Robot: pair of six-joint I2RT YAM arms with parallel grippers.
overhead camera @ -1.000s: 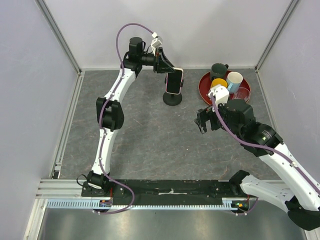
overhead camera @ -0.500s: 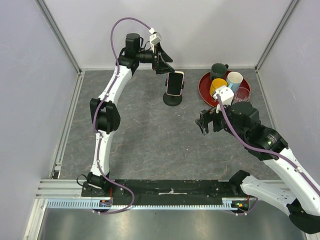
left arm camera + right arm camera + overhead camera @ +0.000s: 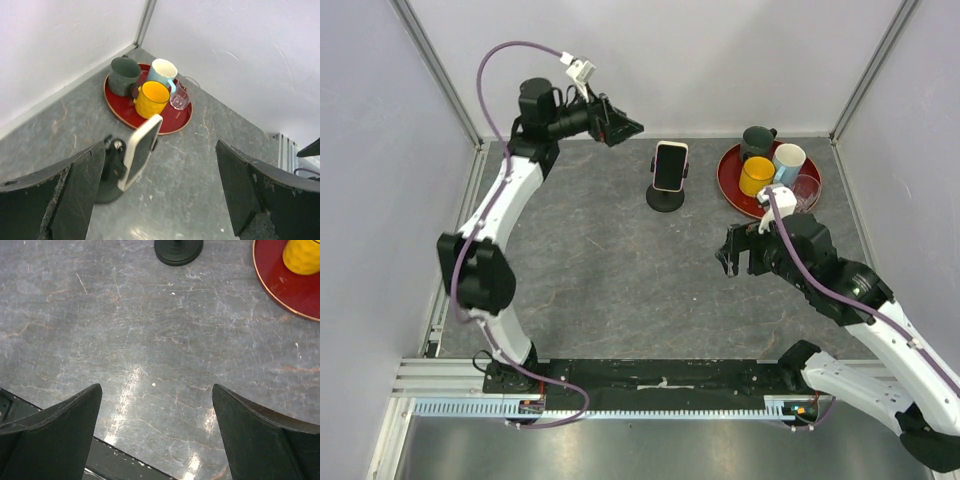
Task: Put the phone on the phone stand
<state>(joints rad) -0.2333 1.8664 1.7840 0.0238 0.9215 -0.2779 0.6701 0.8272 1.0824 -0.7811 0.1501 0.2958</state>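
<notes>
Phone (image 3: 669, 165) sits upright in the stand (image 3: 665, 199), far centre of the table, screen toward the near side. Left gripper (image 3: 628, 129) is raised to the far left of it, apart, jaws wide, nothing between. Right gripper (image 3: 725, 256) is near-right of the stand, jaws wide, empty. Red tray (image 3: 728, 186) lies right of the stand.

Overhead from behind arms, left wrist angled down, right wrist close over table (image 3: 150, 340), all sharing the phone stand (image 3: 666, 200)
</notes>
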